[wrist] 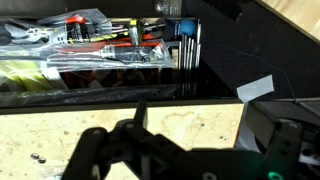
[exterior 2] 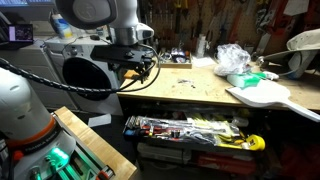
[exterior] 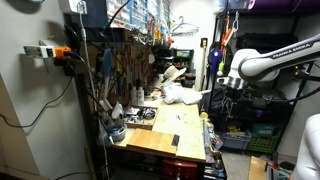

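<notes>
The gripper (wrist: pixel 200 140) hangs with its jaws spread and nothing between them, as far as the wrist view shows. It points down, so the wrist camera looks straight at what lies beneath. Directly under it is the space just off the front edge of the pale plywood, which is bare but for a few dark specks.

Just beyond the plywood stands the drawer (wrist: pixel 100 92), pulled out from under the bench, so its contents lie open from above. The tools (wrist: pixel 100 45) inside lie flat and packed side by side, handles mostly running the same way, probably so the shallow tray can take them all. The gripper is near the drawer's front wall but touches neither it nor the tools.

In an exterior view the drawer (exterior 2: pixel 180 147) juts out below the bench (exterior 2: pixel 190 88), with the arm off to one end, clear of the worktop. Farther back on the bench sit a crumpled bag (exterior 2: pixel 233 58) and a white dustpan (exterior 2: pixel 265 95), pushed towards the far side. Behind the bench, a pegboard (exterior: pixel 125 60) keeps hand tools hung upright, off the working surface.
</notes>
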Tool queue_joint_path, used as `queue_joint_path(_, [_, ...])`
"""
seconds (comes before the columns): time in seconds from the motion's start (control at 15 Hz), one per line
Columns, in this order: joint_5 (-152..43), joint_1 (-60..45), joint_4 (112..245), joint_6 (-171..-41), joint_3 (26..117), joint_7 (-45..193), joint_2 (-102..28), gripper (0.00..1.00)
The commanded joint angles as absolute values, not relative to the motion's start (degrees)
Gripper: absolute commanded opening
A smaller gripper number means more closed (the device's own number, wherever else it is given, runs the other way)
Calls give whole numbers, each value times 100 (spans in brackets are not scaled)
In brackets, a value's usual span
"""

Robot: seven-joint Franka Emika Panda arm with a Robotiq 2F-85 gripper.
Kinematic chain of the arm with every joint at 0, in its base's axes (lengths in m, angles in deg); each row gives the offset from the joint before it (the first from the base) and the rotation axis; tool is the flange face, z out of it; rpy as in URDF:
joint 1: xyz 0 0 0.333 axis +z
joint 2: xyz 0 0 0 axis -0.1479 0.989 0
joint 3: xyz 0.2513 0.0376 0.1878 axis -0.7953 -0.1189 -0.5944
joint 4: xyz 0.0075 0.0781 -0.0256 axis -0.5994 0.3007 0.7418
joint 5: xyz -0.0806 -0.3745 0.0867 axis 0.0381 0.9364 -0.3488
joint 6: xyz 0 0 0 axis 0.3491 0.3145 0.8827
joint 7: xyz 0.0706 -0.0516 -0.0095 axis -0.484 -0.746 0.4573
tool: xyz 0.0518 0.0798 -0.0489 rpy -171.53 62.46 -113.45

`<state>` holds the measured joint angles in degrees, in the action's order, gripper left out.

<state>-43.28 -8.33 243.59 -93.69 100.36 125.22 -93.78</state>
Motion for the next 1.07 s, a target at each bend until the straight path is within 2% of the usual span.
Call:
queue_joint_path(0.0, [-4583, -1120, 24357, -9407, 9750, 12723, -9262, 100])
queue_joint_path(0.47, [-5071, -1025, 24166, -9728, 9994, 13393, -7766, 100])
queue_joint_path(1.0, [-6174, -1536, 24007, -10987, 10009, 14721, -5880, 100])
